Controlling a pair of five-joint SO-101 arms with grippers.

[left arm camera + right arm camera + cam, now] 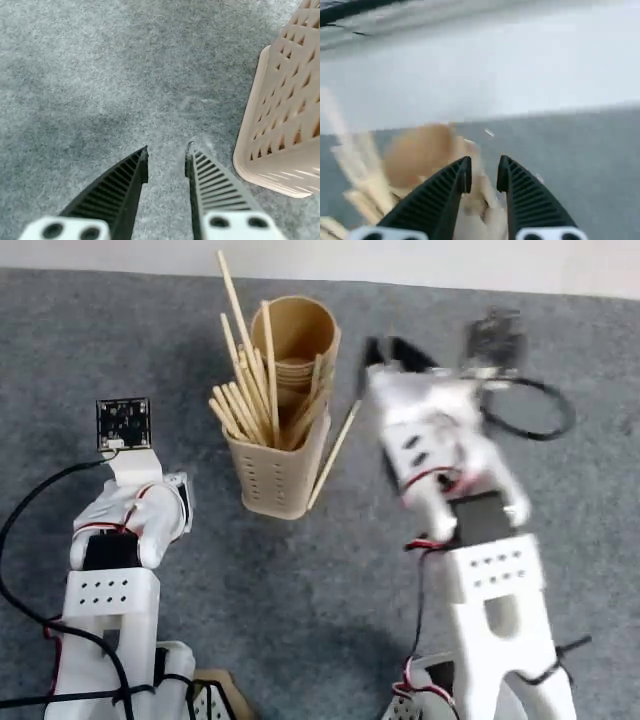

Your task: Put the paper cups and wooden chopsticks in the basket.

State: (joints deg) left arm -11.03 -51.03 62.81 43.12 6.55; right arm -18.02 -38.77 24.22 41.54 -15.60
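**Grippers both empty, basket loaded, 1 stick outside**

Left gripper (pixel 167 150) is closest to us in its wrist cam. Fingers are a narrow gap apart w/ nothing btwn them, hanging over bare grey table (pixel 100 75). Basket (pixel 280 480) stands upright just beside it, not touching afaict.

From the high cam we see the basket mid-table btwn the two arms. The paper cups (pixel 298 340) are stacked inside and stick out above the rim, and a bunch of chopsticks (pixel 245 390) fans out next to them in the same basket. One loose chopstick (pixel 335 455) is outside, along the basket's side facing the right arm. Its lower end is at the basket's foot, but we can't tell if it leans on the wall or lies flat.

Right gripper (pixel 390 352) sits just past that stick's upper end, near the cups' rim but apart from them. Its fingers are also only slightly apart, nothing clamped. In its wrist cam we make out tan cups and sticks beyond the fingertips.
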